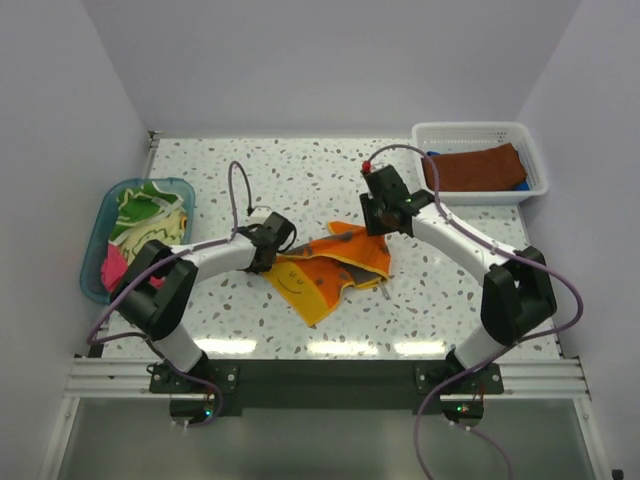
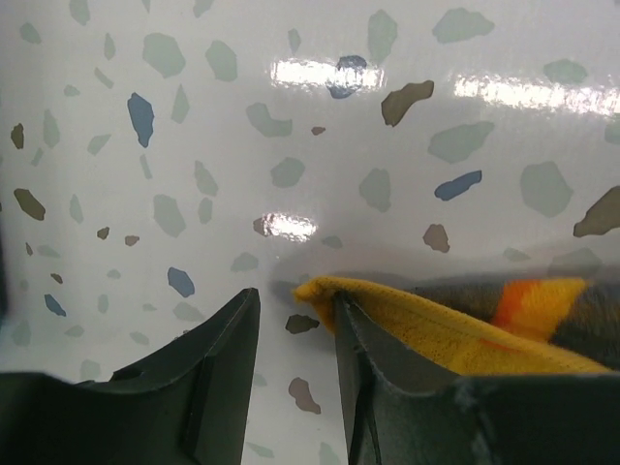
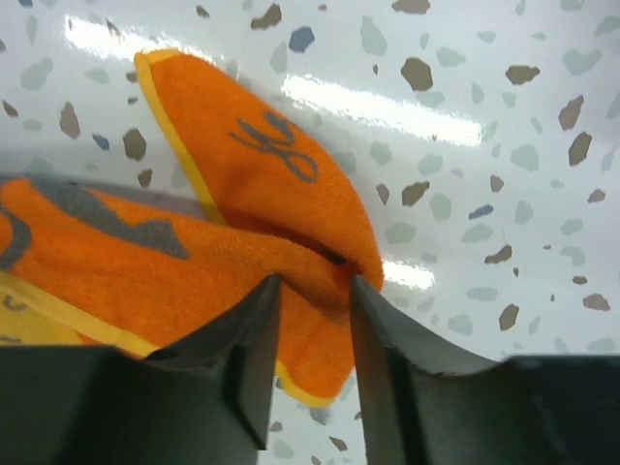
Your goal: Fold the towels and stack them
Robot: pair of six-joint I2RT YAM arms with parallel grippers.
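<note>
I have the soft orange towel with grey blotches and a yellow border (image 1: 335, 270) lying rumpled and half doubled over in the middle of the speckled white bench (image 1: 300, 160), between the two arms.

The right fingers (image 3: 263, 305) stand narrow at its far right corner with a raised fold of orange cloth between them. I cannot tell whether they are biting it or only straddling it. The left fingers (image 2: 244, 315) hover low at the towel's left edge, parted partway with the tip of the yellow corner poking into the gap. The yellow hem runs past one finger, touching or nearly so.

I judge this cloth to be light, limp and a little grippy. It will sag and drag rather than keep a shape, and a pinch on a thick fold may catch two layers at once. I want each arm holding a single-layer corner right at the hem, so the towel can be pulled flat before it is folded.

The folded rust brown towel (image 1: 475, 168) sits in the white plastic mesh basket (image 1: 480, 130) at the far right. The green and yellow patterned towel (image 1: 150, 210) and the pink towel (image 1: 115, 268) wait in the translucent teal plastic tub (image 1: 105, 215) on the left.
</note>
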